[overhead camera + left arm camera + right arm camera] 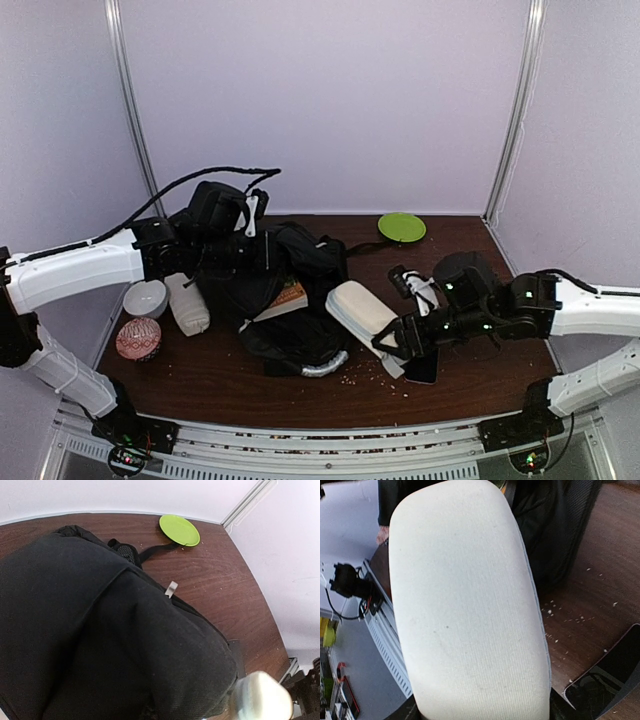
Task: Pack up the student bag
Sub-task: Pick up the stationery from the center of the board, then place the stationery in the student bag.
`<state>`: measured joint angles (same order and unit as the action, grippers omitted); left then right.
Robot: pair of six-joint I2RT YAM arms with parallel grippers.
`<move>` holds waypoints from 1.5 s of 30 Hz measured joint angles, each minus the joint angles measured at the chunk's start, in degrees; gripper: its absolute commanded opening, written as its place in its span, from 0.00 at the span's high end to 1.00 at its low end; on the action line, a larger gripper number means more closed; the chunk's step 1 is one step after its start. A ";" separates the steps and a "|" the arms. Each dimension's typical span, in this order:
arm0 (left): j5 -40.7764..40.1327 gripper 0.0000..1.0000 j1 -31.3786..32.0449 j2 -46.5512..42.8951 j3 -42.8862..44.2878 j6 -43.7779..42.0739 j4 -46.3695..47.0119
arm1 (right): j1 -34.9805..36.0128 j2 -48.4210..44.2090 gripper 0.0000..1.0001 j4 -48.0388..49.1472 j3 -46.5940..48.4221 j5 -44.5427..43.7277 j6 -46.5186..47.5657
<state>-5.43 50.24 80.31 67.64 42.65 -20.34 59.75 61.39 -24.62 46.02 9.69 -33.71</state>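
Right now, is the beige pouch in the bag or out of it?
Out. The beige pouch is in the right gripper jaws, beside the student bag on its right side, its whole length visible outside the black fabric.

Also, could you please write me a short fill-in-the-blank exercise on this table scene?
1. One pouch is held by the ____ gripper.
2. The plate at the back is ____.
3. The other pouch lies on the ____ side of the bag.
Missing words: right; green; left.
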 measured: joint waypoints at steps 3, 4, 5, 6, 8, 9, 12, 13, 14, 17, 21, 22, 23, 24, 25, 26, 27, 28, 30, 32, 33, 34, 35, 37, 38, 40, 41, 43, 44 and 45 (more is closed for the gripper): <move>0.11 1.00 0.00 0.00 -0.02 0.39 0.39 | 2.10 6.84 0.39 -1.11 3.28 1.20 0.98; 0.11 1.00 0.02 0.00 -0.07 0.50 0.44 | 2.34 9.53 0.39 -1.42 4.61 1.33 1.05; 0.11 1.00 0.02 -0.02 -0.17 0.59 0.57 | 2.38 11.47 0.39 -1.60 5.60 1.27 1.03; 0.13 1.00 0.04 -0.02 -0.35 0.76 0.72 | 2.32 14.27 0.39 -1.92 7.21 0.94 0.96; 0.15 1.00 0.15 -0.04 -0.76 1.01 1.09 | 2.19 18.36 0.39 -2.49 9.68 0.31 0.79; 0.17 1.00 0.26 -0.07 -0.98 1.18 1.25 | 2.03 20.31 0.39 -2.99 11.15 -0.09 0.63; 0.31 1.00 0.63 -0.09 -1.88 1.44 2.12 | 1.57 26.34 0.40 -3.45 15.89 -2.34 -0.17; 0.33 1.00 0.81 -0.15 -2.32 1.49 2.62 | 1.29 27.61 0.40 -3.56 16.98 -2.99 -0.55; 0.37 1.00 0.94 -0.20 -2.67 1.55 2.91 | 0.90 28.92 0.40 -3.80 18.18 -3.89 -0.87; 0.52 1.00 1.33 -0.39 -3.61 1.60 3.85 | -0.52 32.50 0.40 -5.01 21.59 -6.64 -1.81; 0.76 1.00 1.60 -1.01 -4.33 1.57 3.98 | -1.79 36.54 0.40 -6.86 25.40 -10.49 -2.71; 0.85 1.00 1.62 -1.16 -4.46 1.57 3.98 | -2.05 37.33 0.40 -7.10 26.03 -11.43 -2.82; 0.98 1.00 1.62 -1.25 -4.55 1.57 4.00 | -2.32 37.86 0.40 -7.21 26.36 -12.00 -2.89; 1.14 1.00 1.62 -1.29 -4.57 1.57 4.00 | -2.45 38.51 0.40 -7.61 26.95 -12.59 -2.95; 1.36 1.00 1.62 -1.29 -4.63 1.57 4.02 | -2.62 39.36 0.40 -8.04 27.76 -13.11 -3.06; 1.51 1.00 1.62 -1.29 -4.66 1.55 4.02 | -2.78 40.15 0.40 -8.33 28.44 -13.57 -3.10; 1.68 1.00 1.62 -1.29 -4.66 1.55 4.02 | -2.93 41.16 0.40 -8.66 29.33 -14.05 -3.13; 1.86 1.00 1.64 -1.29 -4.66 1.55 4.04 | -3.08 42.16 0.40 -8.81 30.16 -14.49 -3.13; 2.05 1.00 1.70 -1.29 -4.66 1.53 4.04 | -3.30 44.17 0.40 -8.81 31.85 -15.23 -3.10; 2.25 1.00 1.84 -1.18 -4.66 1.55 4.04 | -3.34 46.05 0.40 -8.90 33.40 -16.02 -3.13; 2.34 1.00 1.90 -1.07 -4.66 1.53 4.07 | -3.37 47.25 0.38 -9.03 34.56 -16.61 -3.17; 2.51 1.00 2.01 -0.83 -4.66 1.53 4.13 | -3.41 48.33 0.35 -8.94 35.54 -17.33 -3.34; 2.67 1.00 2.08 -0.55 -4.66 1.55 4.33 | -3.48 49.16 0.31 -8.66 36.20 -17.92 -3.56; 2.86 1.00 2.36 0.15 -4.63 1.55 4.87 | -3.78 50.29 0.21 -7.67 36.54 -19.06 -4.00; 2.97 1.00 2.64 0.70 -4.63 1.53 5.40 | -4.00 50.51 0.17 -7.34 36.52 -19.34 -4.15; 3.10 1.00 2.89 1.29 -4.52 1.55 6.10 | -4.48 50.40 0.12 -6.51 36.04 -19.65 -4.46; 3.13 1.00 2.97 1.49 -4.50 1.55 6.56 | -4.66 50.03 0.10 -5.75 35.52 -19.67 -4.57; 3.17 1.00 3.04 1.68 -4.42 1.53 6.86 | -4.83 48.54 0.07 -4.17 33.75 -19.37 -4.81; 3.17 1.00 3.08 1.79 -4.39 1.53 6.93 | -4.87 47.01 0.06 -3.34 32.22 -19.10 -5.01; 3.19 1.00 3.08 1.88 -4.37 1.53 6.93 | -4.87 45.57 0.05 -3.10 31.01 -18.88 -5.14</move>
<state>-2.24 53.32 82.19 63.26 44.18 -13.41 54.87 106.96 -27.73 77.03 -9.19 -38.85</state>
